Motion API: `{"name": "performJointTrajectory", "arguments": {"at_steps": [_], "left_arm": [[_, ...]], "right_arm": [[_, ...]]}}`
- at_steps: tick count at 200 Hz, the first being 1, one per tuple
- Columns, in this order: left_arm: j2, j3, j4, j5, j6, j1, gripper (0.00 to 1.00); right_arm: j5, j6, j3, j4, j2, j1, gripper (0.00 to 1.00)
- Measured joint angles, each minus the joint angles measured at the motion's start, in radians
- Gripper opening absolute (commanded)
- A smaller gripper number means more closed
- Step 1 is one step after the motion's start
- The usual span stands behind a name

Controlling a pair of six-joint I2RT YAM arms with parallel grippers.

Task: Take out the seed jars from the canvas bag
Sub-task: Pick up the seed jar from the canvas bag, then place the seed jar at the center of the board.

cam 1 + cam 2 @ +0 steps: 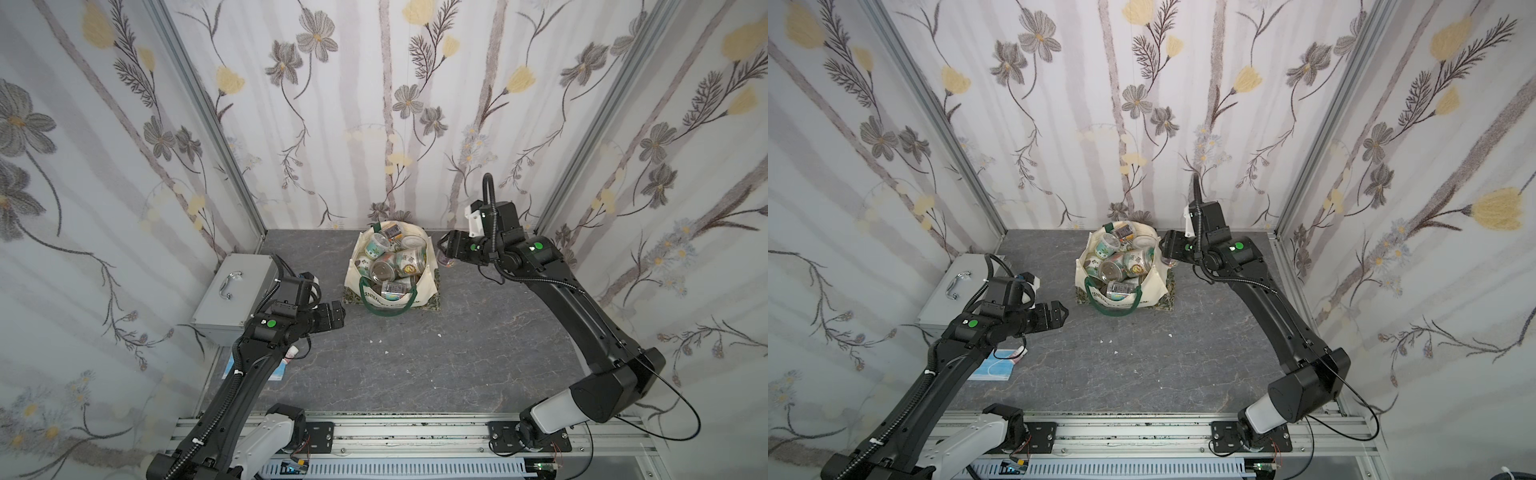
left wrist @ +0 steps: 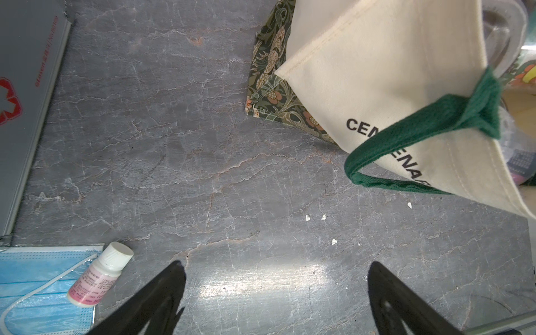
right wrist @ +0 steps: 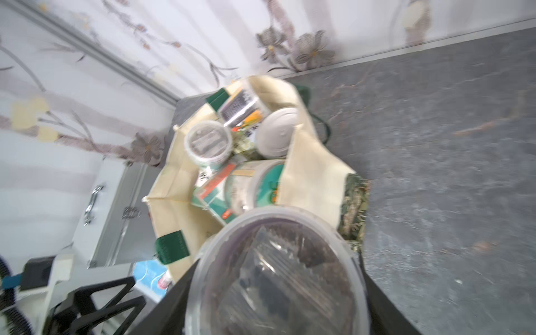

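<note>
Right gripper has a clear-lidded jar pinched between its two black fingers, jaws drawn partway in against the jar's sides. Through the lid, in the right wrist view, there are dark brownish contents and some crinkled clear film; that view is blurred, so no label can be read on it. In both top views the jar hangs just off the right-hand side of the canvas bag, outside the rim and above the grey marbled tabletop.

The bag stands open near the back wall, mid-table. The other seed jars are heaped inside it up to the rim, tipped every which way. Their labels are green and white, and one shows a dark block of print; the characters are too small to read.

Left gripper is spread wide with nothing in it, hovering over bare table between the silver metal case and the bag.

Now the writing, from the left wrist view. There is black lettering on the bag's cream side: "CE", then the dark green handle crosses it, then "ENA". The floral base peeks out below. The case carries a red cross emblem and a line of red lettering I can't make out. A small white bottle with a pink label lies on its side, touching the edge of a blue face mask; its fine print is unreadable.
</note>
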Motion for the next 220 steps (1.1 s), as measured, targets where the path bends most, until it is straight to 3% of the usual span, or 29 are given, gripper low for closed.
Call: {"name": "performJointTrajectory", "arguments": {"at_steps": [43, 89, 148, 220], "left_arm": [[-0.002, -0.001, 0.001, 0.0, 0.0, -0.001, 1.0], [-0.002, -0.001, 0.002, 0.0, 0.0, -0.002, 1.0], [0.013, -0.001, 0.006, 0.0, 0.0, -0.003, 1.0], [0.027, -0.001, 0.006, 0.002, 0.0, -0.003, 1.0]], "right_arm": [[0.066, -0.027, -0.307, 0.151, -0.128, -0.233, 0.69], [0.151, -0.042, -0.494, 0.337, 0.034, -0.398, 0.68], [0.246, -0.049, -0.496, 0.525, 0.23, -0.465, 0.7], [0.207, -0.051, -0.39, 0.587, 0.348, -0.549, 0.71]]}}
